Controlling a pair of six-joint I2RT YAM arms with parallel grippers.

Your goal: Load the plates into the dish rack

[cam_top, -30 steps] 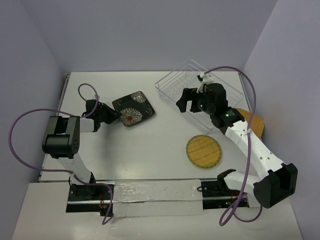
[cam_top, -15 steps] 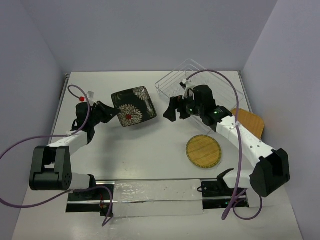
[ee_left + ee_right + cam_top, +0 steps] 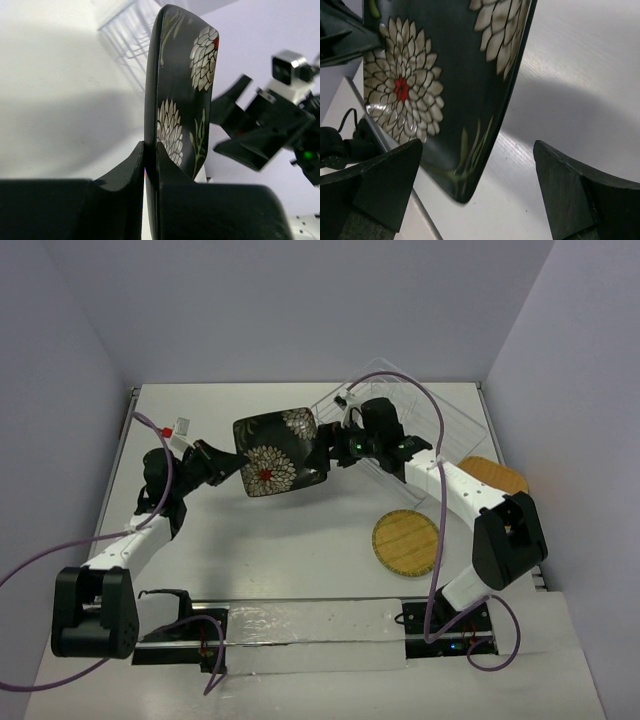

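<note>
black flowered plate (image 3: 275, 455) hangs above the table (image 3: 300, 560) toward its far edge, clamped in left pincer (image 3: 229, 467); right pincer (image 3: 323, 452) gapes beside it.

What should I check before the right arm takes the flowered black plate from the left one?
1. Left gripper shut on black plate edge: ok.
2. Right gripper open: ok.
3. Plate edge between right fingers: ok.
4. Edge deep enough for firm grip: cannot tell.
5. Plate lifted off table: ok.
6. Dish rack slots free: cannot tell, arm hides part.
</note>
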